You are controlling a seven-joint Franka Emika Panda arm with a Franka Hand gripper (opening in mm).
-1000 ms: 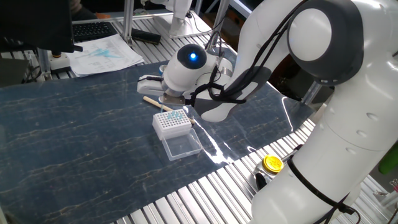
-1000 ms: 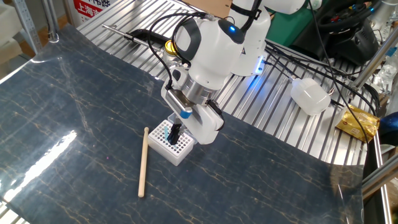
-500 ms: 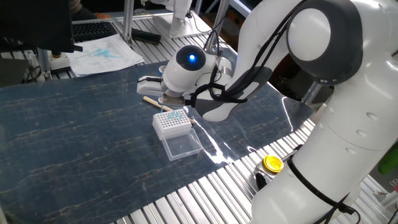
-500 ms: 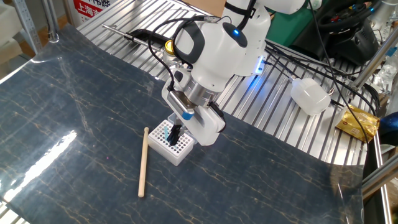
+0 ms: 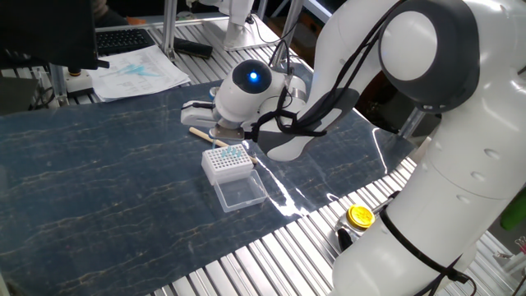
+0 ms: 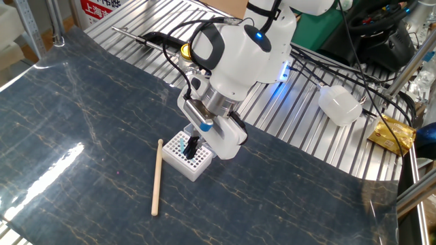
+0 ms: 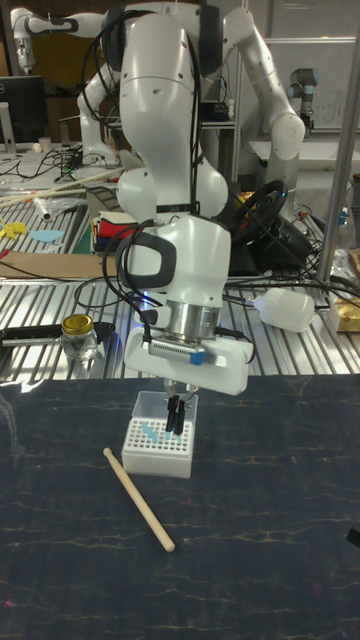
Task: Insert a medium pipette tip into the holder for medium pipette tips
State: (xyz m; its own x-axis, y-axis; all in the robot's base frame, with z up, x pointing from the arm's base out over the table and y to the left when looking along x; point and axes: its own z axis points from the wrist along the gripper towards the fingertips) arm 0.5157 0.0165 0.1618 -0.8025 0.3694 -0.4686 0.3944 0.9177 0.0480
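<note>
Nothing moved; hand [image 7: 177,418] over holder [image 7: 159,448], tip hidden.

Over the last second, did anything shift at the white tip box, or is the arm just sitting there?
Almost nothing shifted. In the other fixed view the arm's white wrist housing sits very slightly lower than a second ago; since half a second ago it looks unchanged. The gripper stays with its dark fingers just above the white rectangular holder with the grid of holes. The holder, its open clear lid and the cream-coloured wooden stick have not moved.
</note>
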